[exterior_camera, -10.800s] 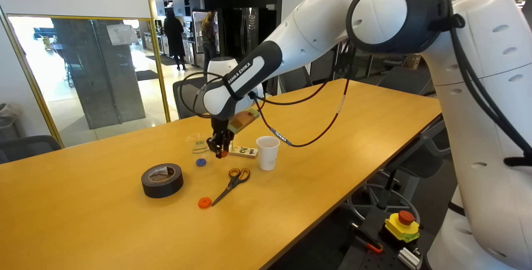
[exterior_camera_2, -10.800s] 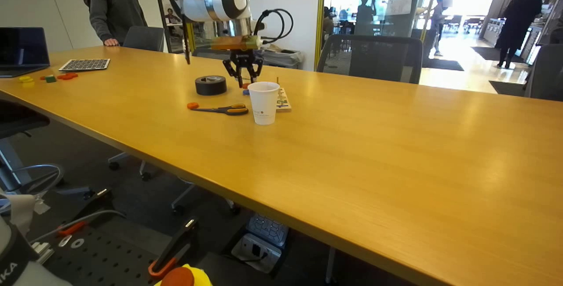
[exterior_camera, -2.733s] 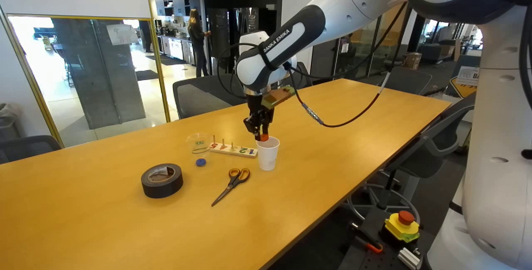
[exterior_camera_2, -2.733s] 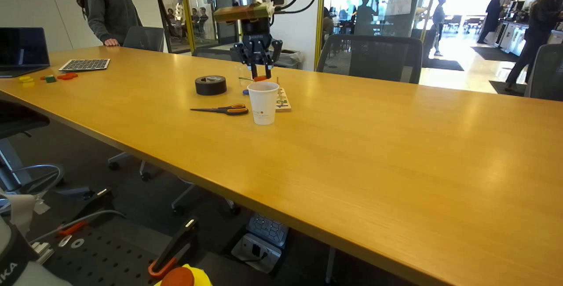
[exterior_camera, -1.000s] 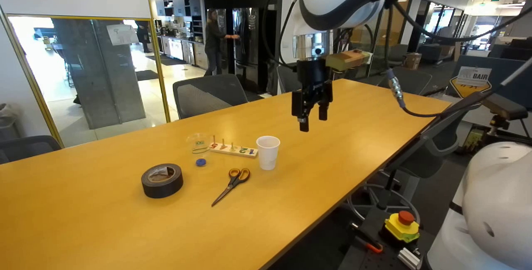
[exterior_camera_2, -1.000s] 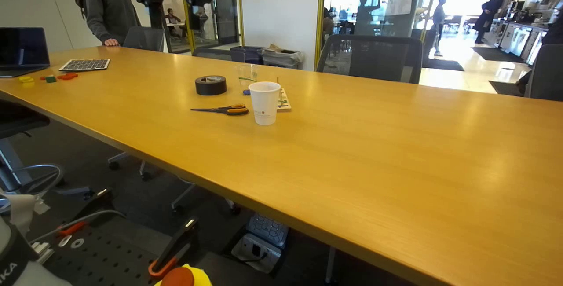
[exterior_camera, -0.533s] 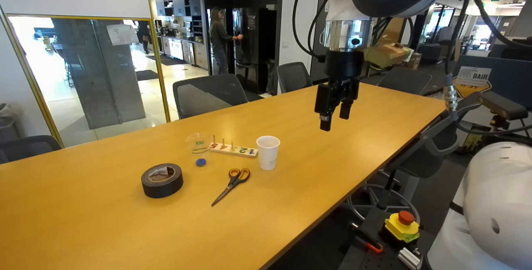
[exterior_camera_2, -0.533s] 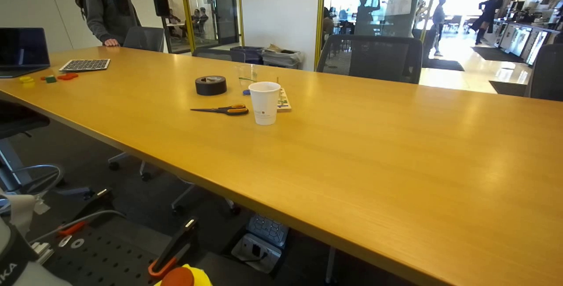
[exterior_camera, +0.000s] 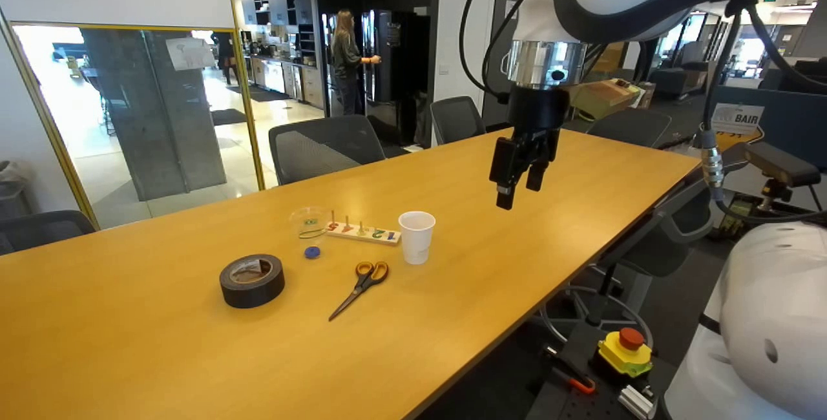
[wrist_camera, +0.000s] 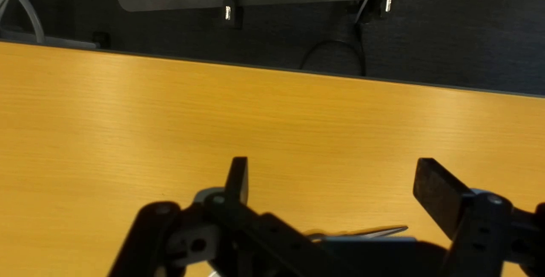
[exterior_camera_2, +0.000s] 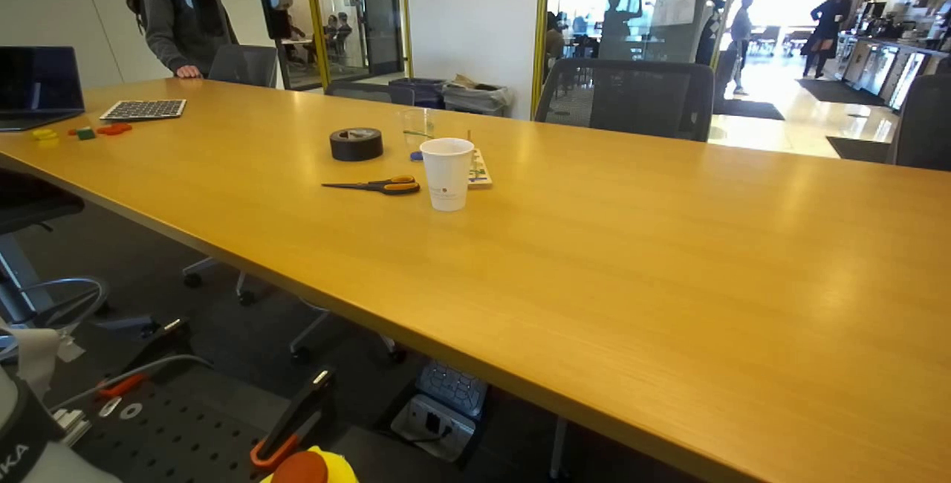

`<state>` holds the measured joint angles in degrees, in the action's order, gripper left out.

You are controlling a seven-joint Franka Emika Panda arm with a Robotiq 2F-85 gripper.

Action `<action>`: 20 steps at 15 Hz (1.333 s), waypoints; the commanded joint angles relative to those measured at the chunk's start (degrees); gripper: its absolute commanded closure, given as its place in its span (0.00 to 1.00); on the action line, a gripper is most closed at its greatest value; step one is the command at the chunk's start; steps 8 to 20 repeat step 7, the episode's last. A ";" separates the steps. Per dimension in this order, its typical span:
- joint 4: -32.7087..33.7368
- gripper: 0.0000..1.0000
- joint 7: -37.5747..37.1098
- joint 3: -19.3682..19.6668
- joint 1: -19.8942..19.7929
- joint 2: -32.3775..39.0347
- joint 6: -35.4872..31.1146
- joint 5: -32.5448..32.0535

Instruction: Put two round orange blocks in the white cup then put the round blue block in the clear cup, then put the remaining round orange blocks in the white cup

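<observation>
Both exterior views show the spread, angular hand (exterior_camera: 520,193) apart from the tapering white cup (exterior_camera: 417,240).

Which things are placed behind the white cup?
In an exterior view, parts of the wooden peg board, the round blue block and the clear cup show behind the white cup, past its edges. Whatever it covers cannot be seen from there.

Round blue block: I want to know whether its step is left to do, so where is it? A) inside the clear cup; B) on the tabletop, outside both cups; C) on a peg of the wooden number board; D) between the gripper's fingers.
B: in an exterior view the round blue block sits on the tabletop, outside the clear cup and apart from the white cup.
</observation>
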<state>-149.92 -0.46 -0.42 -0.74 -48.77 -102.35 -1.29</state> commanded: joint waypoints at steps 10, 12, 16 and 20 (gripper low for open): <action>-0.55 0.00 -0.04 0.44 0.06 0.05 -0.94 -0.02; -0.55 0.00 -0.04 0.44 0.06 0.05 -0.94 -0.02; -0.55 0.00 -0.04 0.44 0.06 0.05 -0.94 -0.02; -0.55 0.00 -0.04 0.44 0.06 0.05 -0.94 -0.02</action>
